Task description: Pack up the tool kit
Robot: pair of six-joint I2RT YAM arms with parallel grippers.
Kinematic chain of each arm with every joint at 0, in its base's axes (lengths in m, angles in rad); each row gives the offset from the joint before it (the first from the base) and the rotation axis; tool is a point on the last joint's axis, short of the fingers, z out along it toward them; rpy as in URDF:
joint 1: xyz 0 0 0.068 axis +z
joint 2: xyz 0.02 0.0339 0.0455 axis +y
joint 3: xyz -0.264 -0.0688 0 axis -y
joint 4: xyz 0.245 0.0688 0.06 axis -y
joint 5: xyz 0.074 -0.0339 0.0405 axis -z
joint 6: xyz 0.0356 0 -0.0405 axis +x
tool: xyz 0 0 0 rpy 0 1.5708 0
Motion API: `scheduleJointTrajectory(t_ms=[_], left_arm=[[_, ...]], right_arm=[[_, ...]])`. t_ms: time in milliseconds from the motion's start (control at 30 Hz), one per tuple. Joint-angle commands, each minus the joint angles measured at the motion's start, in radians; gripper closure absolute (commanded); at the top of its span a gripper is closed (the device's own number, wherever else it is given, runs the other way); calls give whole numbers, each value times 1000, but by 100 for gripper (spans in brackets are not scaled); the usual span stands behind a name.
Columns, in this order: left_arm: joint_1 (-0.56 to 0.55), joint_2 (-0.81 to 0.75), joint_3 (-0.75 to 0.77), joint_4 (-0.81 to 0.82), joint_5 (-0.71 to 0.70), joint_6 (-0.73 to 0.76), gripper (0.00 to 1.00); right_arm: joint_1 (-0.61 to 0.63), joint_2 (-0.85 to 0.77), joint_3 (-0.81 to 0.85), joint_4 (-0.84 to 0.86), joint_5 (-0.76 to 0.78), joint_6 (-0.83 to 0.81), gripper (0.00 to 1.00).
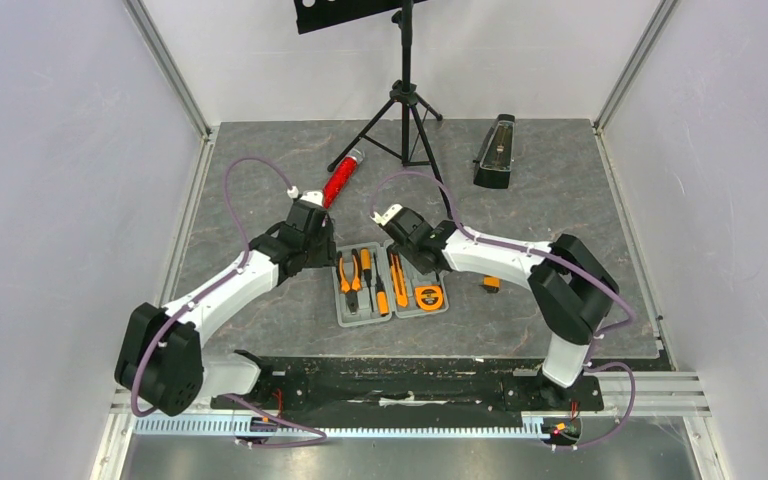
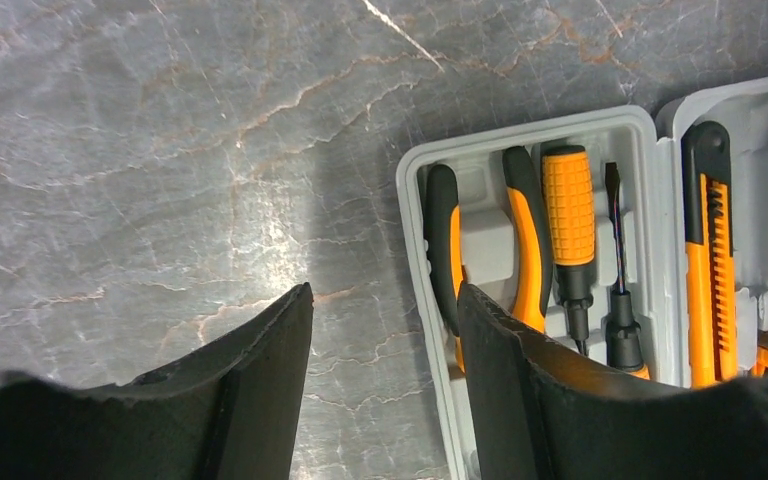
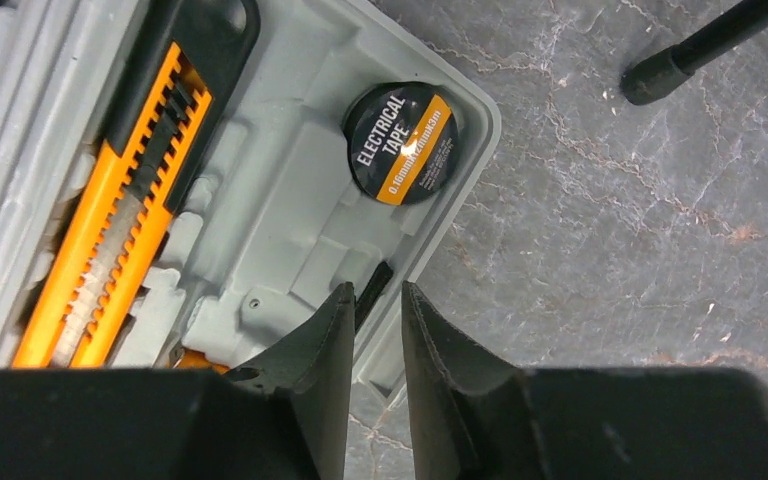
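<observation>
**Packing the tool kit, late stage.** The grey case [image 3: 290, 160] lies open and flat on the table [image 1: 260, 160], between the two arms and near the table's front edge.

- **Left half:** it holds the pliers [image 2: 525, 250], an orange-handled screwdriver [image 2: 569, 205] and a thinner screwdriver [image 2: 620, 325], each seated in its recess.
- **Right half:** it holds the knife [image 3: 110, 220], the tape measure [image 1: 428, 296] and a roll of electrical tape [image 3: 402, 143] in the far corner. The moulded recess between the knife and the roll shows bare plastic.
- **Loose item:** one small orange-and-black piece [image 1: 491, 284] lies on the table just beside the right edge of the case. It is too small to identify.

Judged from this layout, most tools are stowed. What is left is the loose piece and the folding shut of the two halves.

**Left gripper** [image 2: 385, 300]: the jaws stand wide apart and hold nothing. One finger hangs over the bare table. The other finger [image 2: 540, 400] hangs over the left half of the case, above the pliers, with the case rim between the two.

**Right gripper** [image 3: 377, 292]: the jaws are parted by only a narrow gap, poised over the outer rim of the right half. A thin dark strip shows just beyond the tips. It is narrower than the gap, so no grip is evident, and whether either tip touches it cannot be told.
</observation>
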Motion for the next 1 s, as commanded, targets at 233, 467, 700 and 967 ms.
scheduleJointTrajectory(t_ms=[233, 467, 700, 967], left_arm=[[4, 34, -29, 37, 40, -69, 41], [4, 33, -29, 36, 40, -69, 41], [4, 31, -27, 38, 43, -69, 42], [4, 29, -26, 41, 49, -69, 42]], right_arm=[[-36, 61, -20, 77, -40, -90, 78], [-42, 68, -42, 50, -64, -68, 79], [-44, 53, -47, 25, -95, -39, 86], [-50, 15, -38, 29, -155, -36, 100]])
